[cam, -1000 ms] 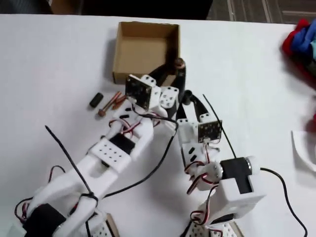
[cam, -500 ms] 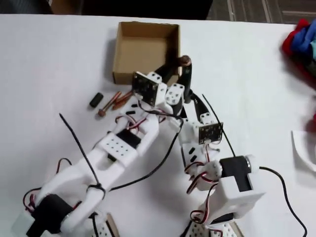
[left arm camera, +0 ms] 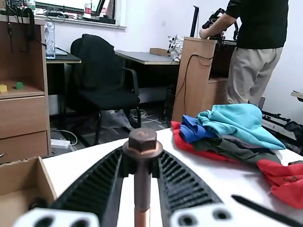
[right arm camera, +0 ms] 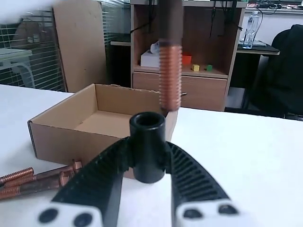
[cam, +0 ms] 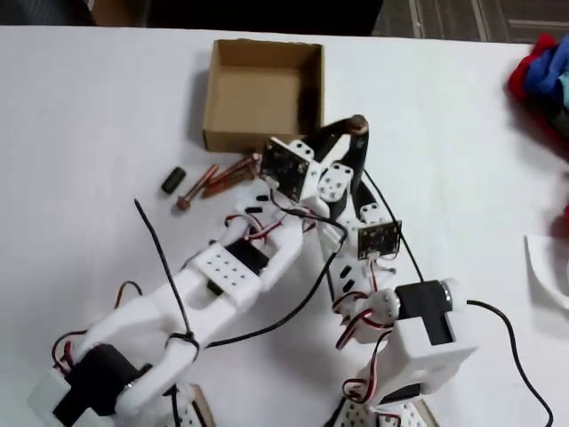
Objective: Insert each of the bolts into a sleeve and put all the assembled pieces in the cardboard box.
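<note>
- Plainly, the left gripper [left arm camera: 142,163] had its fingers clamped on a bolt [left arm camera: 143,142] just under the head. The threaded shank hung down above the surface, just right of the near right corner of the cardboard box [cam: 258,93].
- The right gripper [right arm camera: 147,158] had its fingers clamped on a black sleeve [right arm camera: 147,135]. The sleeve stood upright with its bore open, close below the bolt's tip.
- In the right wrist view the tip sat to one side of the bore rather than over it. A straight descent could probably land it on the sleeve's rim.
- Held only near its head, the bolt could likely swing or tilt once the tip met that rim, and then jam aslant.
- A hard push might drive the sleeve down through the right fingers, or twist it out of them.
- The two wrists were crowded together, so a sideways correction risked one arm knocking the other.
- The box wall stood close on the far side, leaving little room that way.
- Loose bolts [cam: 218,181] lay on the surface left of the grippers, along the box's near wall, with a spare sleeve [cam: 173,181] farther left.
- A heap of clothes [cam: 538,76] lay well apart at the far right, in nobody's way.
</note>
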You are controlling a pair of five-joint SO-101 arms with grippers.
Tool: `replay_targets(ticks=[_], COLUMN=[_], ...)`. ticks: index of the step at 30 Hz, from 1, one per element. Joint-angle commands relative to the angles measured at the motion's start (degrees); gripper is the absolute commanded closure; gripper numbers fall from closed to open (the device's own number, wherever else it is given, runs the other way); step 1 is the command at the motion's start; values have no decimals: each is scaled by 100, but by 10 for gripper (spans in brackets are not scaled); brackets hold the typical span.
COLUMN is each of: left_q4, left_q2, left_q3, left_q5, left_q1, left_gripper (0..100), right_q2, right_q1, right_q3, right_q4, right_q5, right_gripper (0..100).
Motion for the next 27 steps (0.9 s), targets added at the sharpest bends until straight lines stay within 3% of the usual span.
replay_targets(ticks=[1,27], left_q4=[-141,-149], left_q2=[-62,-53], left_q3=[-330,163], left_q5=[9,9], left_q1=[-97,-220], left_gripper=[974,974], right_q2=[-13,-13], right_q1=[-40,-4], right_q3=[-132,-132], right_q4=[-127,-127], right_q5=[-35,-35], right_gripper=[979,979])
